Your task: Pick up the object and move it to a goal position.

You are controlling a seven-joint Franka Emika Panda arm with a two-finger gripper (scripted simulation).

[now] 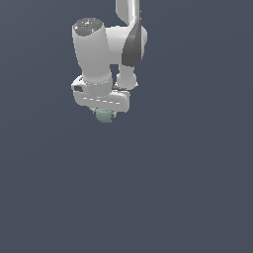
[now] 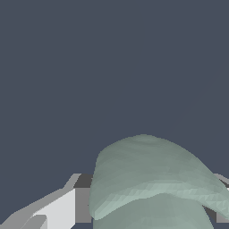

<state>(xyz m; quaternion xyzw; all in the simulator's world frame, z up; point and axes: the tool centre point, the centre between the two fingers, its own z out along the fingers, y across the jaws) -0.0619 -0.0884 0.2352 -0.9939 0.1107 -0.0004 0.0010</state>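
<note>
We see the fingers (image 2: 67, 208) clamped on the object (image 2: 152, 183).

The gripper (image 1: 105, 114) pinches a matte, lumpy grey-green chunk (faceted, narrower than the hand), which pokes out beneath the smooth white arm (image 1: 94, 54), over a plain dark slate-grey ground (image 1: 173, 188).

Flat dark blue-grey ground (image 1: 188, 188), plain, unmarked

White glossy arm (image 1: 99, 49), rounded tube-like links. Dark grey band at one joint. Grey end cap with tiny red and green dots. Flat white gripper (image 1: 105, 114) body; finger (image 2: 62, 210) white with grey edges.
</note>
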